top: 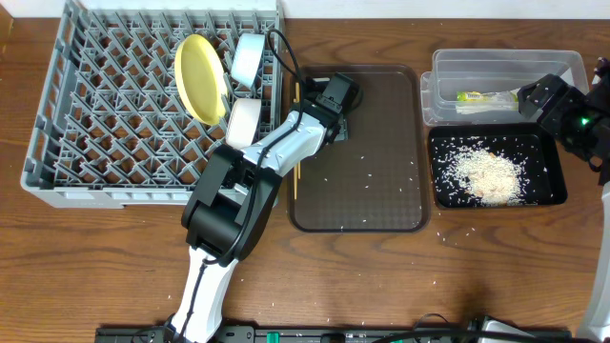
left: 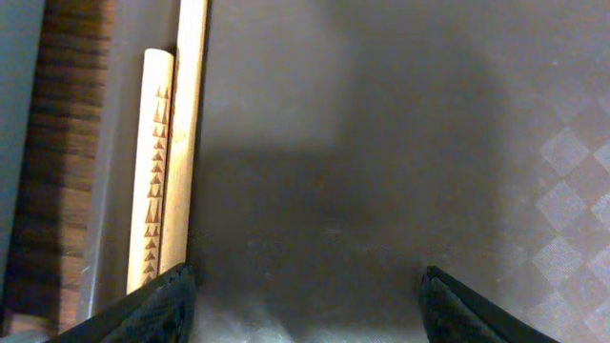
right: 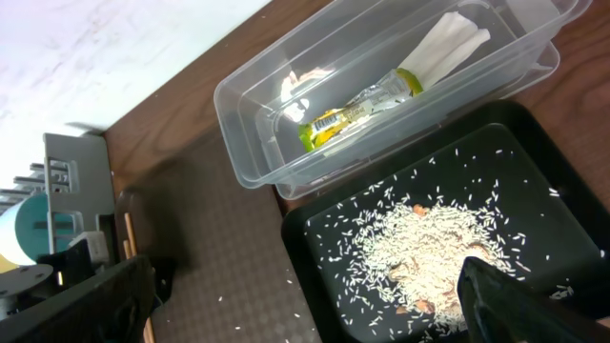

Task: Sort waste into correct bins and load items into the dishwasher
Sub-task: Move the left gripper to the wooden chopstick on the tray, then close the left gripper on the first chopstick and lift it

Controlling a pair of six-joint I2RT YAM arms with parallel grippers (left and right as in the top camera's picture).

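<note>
Overhead view: the left gripper (top: 335, 103) hangs over the upper left part of the brown serving tray (top: 381, 200), its opening hidden by its own body. The chopsticks (top: 294, 181) lie just to its left along the tray's edge. Beyond them stands the dish rack (top: 95, 124), holding the yellow plate (top: 198, 78), the pale blue bowl (top: 248, 59) and the white bowl (top: 244, 122) on edge. The right gripper (top: 536, 95) is over the near end of the clear tub (top: 505, 65), with the wrapper (top: 484, 96) just beside it inside the tub. The black tray (top: 562, 195) of rice scraps (top: 486, 171) lies below the gripper, and loose grains dot the brown tray.

Left wrist view: the left gripper (left: 305, 307) has its fingertips (left: 157, 305) wide apart, with only bare tray between them. The chopsticks (left: 167, 162) lie side by side just outside the left finger, running straight ahead; whether they touch it cannot be told.

Right wrist view: the right gripper (right: 305, 314) stands spread and empty. Ahead of it lie the black tray (right: 305, 257) with the rice scraps (right: 429, 248) and, farther on, the clear tub (right: 248, 152) with the wrapper (right: 362, 110).
</note>
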